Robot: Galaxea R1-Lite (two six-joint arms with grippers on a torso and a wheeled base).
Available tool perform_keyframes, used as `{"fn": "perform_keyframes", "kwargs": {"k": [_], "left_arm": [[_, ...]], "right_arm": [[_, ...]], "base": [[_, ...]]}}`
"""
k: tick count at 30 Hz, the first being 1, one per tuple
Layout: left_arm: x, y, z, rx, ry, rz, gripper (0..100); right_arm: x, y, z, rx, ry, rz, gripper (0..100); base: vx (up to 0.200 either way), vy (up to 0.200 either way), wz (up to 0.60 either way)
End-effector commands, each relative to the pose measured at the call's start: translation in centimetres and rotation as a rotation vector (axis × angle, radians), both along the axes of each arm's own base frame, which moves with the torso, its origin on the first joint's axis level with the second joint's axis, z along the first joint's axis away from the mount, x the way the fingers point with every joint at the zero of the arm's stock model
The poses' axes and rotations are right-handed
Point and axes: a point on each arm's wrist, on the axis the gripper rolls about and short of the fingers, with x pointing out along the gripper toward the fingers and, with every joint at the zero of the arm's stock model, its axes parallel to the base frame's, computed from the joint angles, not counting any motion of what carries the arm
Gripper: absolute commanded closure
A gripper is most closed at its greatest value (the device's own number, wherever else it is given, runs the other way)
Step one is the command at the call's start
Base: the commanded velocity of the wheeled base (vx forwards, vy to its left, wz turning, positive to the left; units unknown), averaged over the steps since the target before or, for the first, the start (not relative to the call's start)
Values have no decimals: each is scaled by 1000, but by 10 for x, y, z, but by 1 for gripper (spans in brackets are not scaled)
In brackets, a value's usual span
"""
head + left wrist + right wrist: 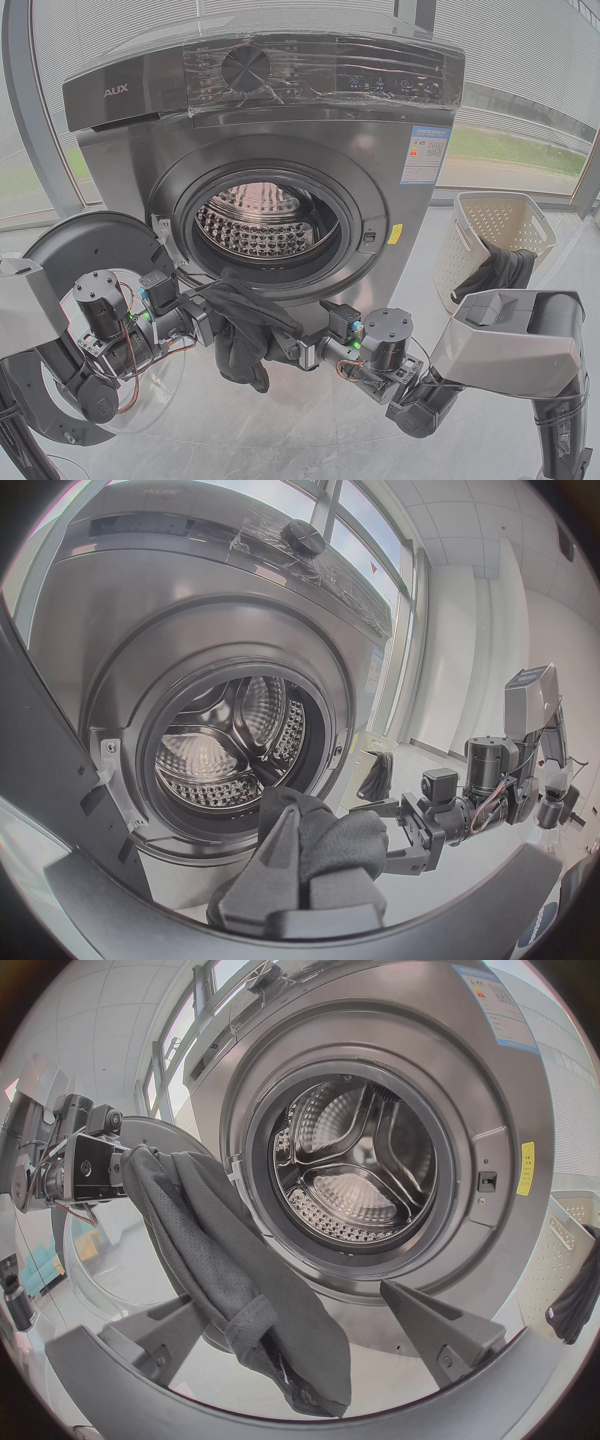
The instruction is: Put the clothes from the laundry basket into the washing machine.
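Left gripper [306, 861]: clamped on a bunched fold of the dark garment, just in front of the lower rim of the washing machine's opening.
Dark garment [247, 331]: held at one end only. The rest hangs loose below and outside the opening, above the floor [312, 425]. None of it is inside yet.
Right gripper [381, 833]: spread wide and holding nothing, just beside the hanging cloth on the side away from the left gripper. The cloth drapes close to one of its fingers.
Washing machine [262, 125]: its round door [81, 250] is swung fully open to the robot's left. The steel drum [262, 219] looks empty.
Laundry basket [500, 219]: on the floor to the right of the machine, well apart from both arms, with a second dark garment [500, 272] draped over its front rim.
Stage: probably a handover from the left gripper to the right in front of the opening, with one more piece waiting in the basket.
Risk: the trailing end could catch on the door seal or stay hanging outside if the left arm lets go too near the rim.
Risk: the cloth could snag on the right gripper's open fingers and be dragged back out.
Risk: a thin pinch on bunched fabric may slip and drop the garment on the floor.
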Motion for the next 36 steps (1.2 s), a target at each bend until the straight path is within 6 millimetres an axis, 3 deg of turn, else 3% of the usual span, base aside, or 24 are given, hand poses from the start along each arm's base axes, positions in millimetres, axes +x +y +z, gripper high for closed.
{"fn": "perform_keyframes", "kwargs": {"k": [1, 11, 12, 25, 26, 36], "left_arm": [[-1, -1, 1, -2, -6, -4, 100], [-1, -2, -1, 0, 1, -7, 100], [-1, -2, -2, 1, 3, -7, 100], [4, 0, -7, 6, 17, 4, 100], [4, 1, -7, 6, 19, 7, 0], [15, 11, 0, -23, -9, 53, 0]], "right_arm": [[1, 4, -5, -2, 2, 10, 0], [3, 14, -11, 11, -13, 29, 0], [1, 14, -11, 13, -16, 32, 100], [-16, 17, 7, 40, -35, 71, 100], [-17, 16, 9, 42, -35, 70, 100], [-23, 10, 39, 85, -71, 65, 100]], "base": [[0, 0, 0], [0, 0, 0], [0, 0, 0], [0, 0, 0], [0, 0, 0], [0, 0, 0]]}}
